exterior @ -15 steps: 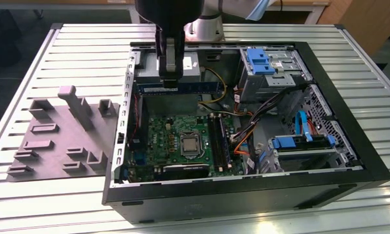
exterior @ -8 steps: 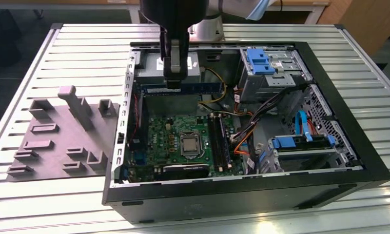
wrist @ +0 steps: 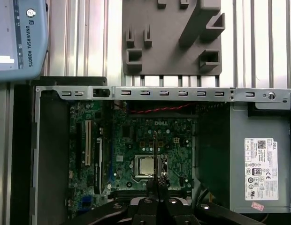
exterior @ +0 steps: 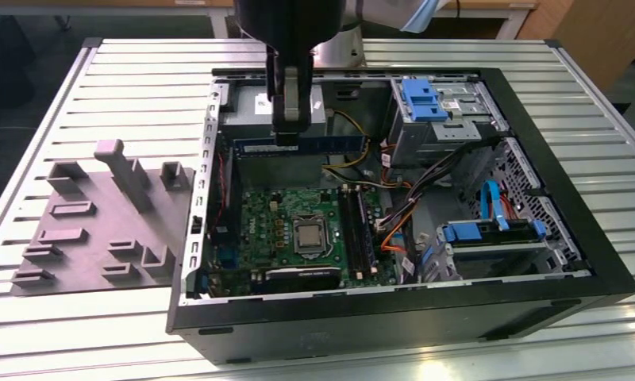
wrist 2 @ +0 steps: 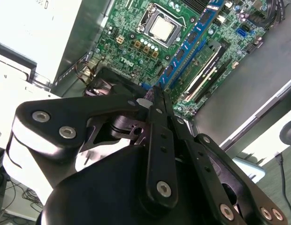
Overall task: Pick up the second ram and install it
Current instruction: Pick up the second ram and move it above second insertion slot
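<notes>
Above the one open case (exterior: 402, 309), the single tool (exterior: 286, 140) clamps narrow on the second ram (exterior: 335, 146), held level.

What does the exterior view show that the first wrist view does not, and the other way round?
The exterior view adds the second ram seen side-on, clamped in the gripper over the open case, and the blue drive brackets. The first wrist view adds the power supply's label. Both share the grey tray, the motherboard and its processor.
</notes>
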`<state>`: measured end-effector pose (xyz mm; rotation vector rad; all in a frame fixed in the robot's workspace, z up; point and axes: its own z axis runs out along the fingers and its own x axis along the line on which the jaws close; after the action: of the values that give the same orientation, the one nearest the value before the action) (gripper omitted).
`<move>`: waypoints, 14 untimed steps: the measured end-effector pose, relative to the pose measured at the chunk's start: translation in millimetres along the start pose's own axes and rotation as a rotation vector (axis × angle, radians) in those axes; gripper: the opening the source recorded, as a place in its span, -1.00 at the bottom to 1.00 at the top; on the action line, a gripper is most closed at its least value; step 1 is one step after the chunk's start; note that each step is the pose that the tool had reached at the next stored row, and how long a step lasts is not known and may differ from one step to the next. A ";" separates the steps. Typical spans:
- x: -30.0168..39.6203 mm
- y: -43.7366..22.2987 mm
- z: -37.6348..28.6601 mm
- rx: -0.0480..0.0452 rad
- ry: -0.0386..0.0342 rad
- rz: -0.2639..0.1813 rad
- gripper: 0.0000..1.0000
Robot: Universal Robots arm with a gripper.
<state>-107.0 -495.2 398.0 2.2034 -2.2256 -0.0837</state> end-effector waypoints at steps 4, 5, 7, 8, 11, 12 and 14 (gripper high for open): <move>0.0 -1.8 1.0 0.0000 0.0000 0.000 -0.77; 0.0 -2.3 1.4 0.0000 0.0000 0.000 -0.77; 0.0 -3.1 2.0 0.0000 0.0000 0.000 -0.77; 0.0 -3.6 2.3 0.0000 0.0000 0.000 -0.77; 0.1 -4.8 3.2 0.0000 0.0000 0.000 -0.77; 0.1 -5.2 3.5 0.0000 0.0000 0.000 -0.77; 0.1 -6.0 4.1 0.0000 0.0000 0.000 -0.77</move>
<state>-101.1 -495.2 393.6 2.2035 -2.2256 -0.0837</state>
